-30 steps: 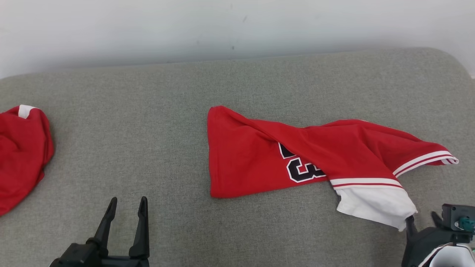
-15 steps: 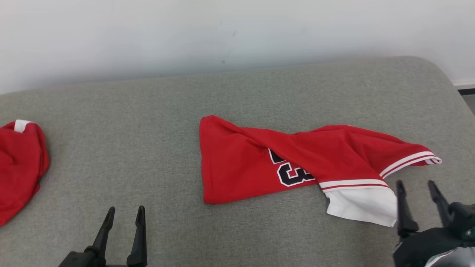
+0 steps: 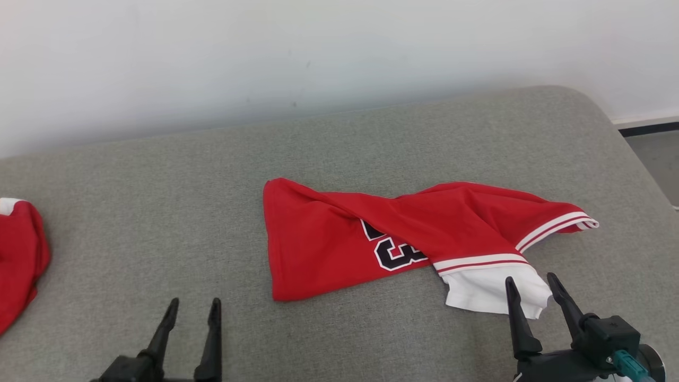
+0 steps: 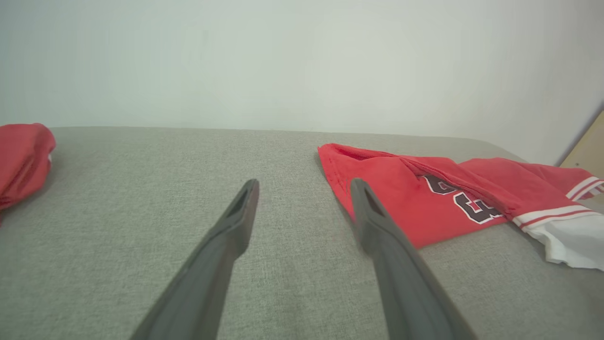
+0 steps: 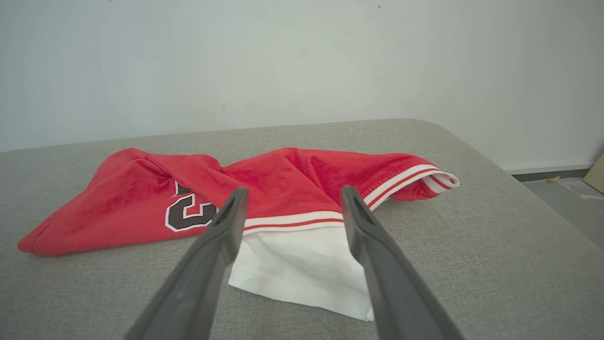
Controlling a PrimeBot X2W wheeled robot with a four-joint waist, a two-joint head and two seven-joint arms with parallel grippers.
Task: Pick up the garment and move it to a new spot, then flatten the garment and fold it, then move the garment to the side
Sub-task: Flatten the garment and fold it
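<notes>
The garment [image 3: 329, 239] is a red jersey with a black number, striped white trim and a white sleeve [image 3: 477, 289]. It lies crumpled across the grey cushion [image 3: 159, 212], right of centre. My right gripper [image 3: 530, 278] is open just in front of the white sleeve, its fingertips at the sleeve's near edge with nothing between them. In the right wrist view the gripper [image 5: 293, 190] frames the garment [image 5: 118, 208] and its sleeve [image 5: 302, 264]. My left gripper [image 3: 194, 302] is open over bare cushion, left of the garment. The left wrist view shows the gripper [image 4: 304, 182] just left of the garment's hem [image 4: 401, 198].
A second red garment [image 3: 21, 260] lies bunched at the cushion's far left, also in the left wrist view [image 4: 23, 156]. A pale wall [image 3: 318, 53] backs the cushion. The cushion's rounded right edge drops to the floor [image 3: 655, 154].
My right gripper rose from the white sleeve's corner, opened fully and now stands just in front of it. The head camera has shifted, so the whole scene sits further left.
</notes>
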